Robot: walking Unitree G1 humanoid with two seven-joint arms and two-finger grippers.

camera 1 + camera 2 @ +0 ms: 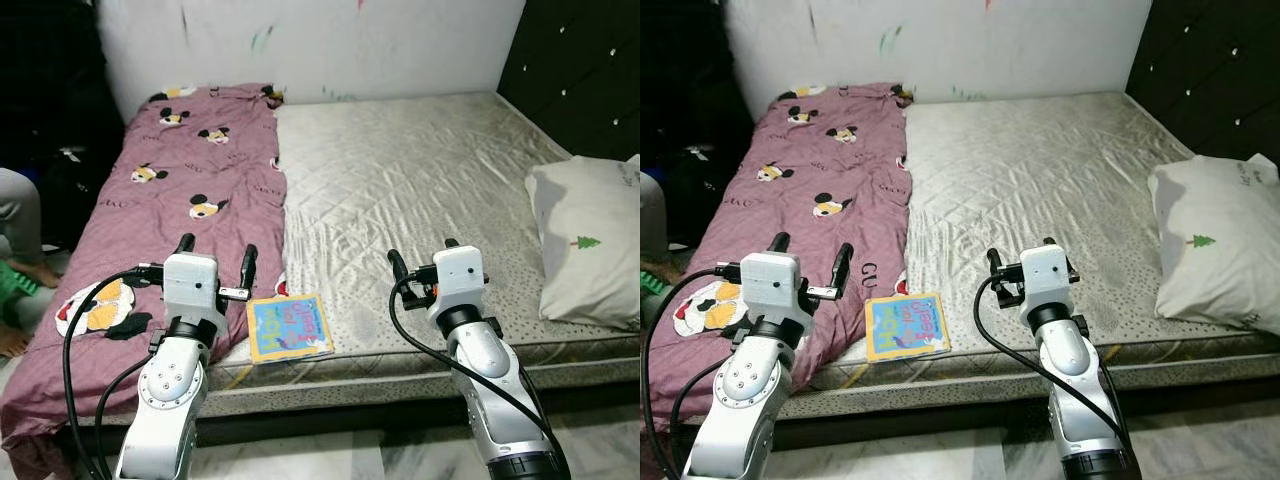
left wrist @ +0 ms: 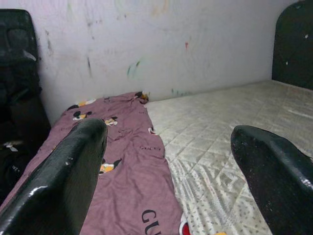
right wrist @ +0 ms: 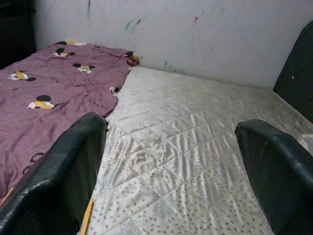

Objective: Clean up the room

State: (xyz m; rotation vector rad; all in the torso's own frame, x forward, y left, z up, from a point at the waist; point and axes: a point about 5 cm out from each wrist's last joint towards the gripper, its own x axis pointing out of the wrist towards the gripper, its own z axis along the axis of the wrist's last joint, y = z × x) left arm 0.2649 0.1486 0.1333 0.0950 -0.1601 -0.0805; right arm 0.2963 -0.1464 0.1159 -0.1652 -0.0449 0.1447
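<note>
Stood at the long side of a bed [image 1: 440,170] with a bare quilted grey mattress. Left end effector [image 1: 215,258] raised over the near edge of a maroon cartoon-mouse blanket [image 1: 180,190], fingers spread wide, holding nothing. Right end effector [image 1: 424,258] raised over the mattress's near edge, fingers likewise spread, empty. Between the two, a small colourful children's book [image 1: 289,327] flat on the mattress's front edge, just beside the blanket and near the left end effector, touched by neither. Blanket laid along the bed's left side up to the scribbled white wall [image 1: 330,40]. White pillow [image 1: 590,240] with a small green tree print at the right edge, by the dark tufted headboard [image 1: 585,70]. Part of a person [image 1: 15,240] at far left.
</note>
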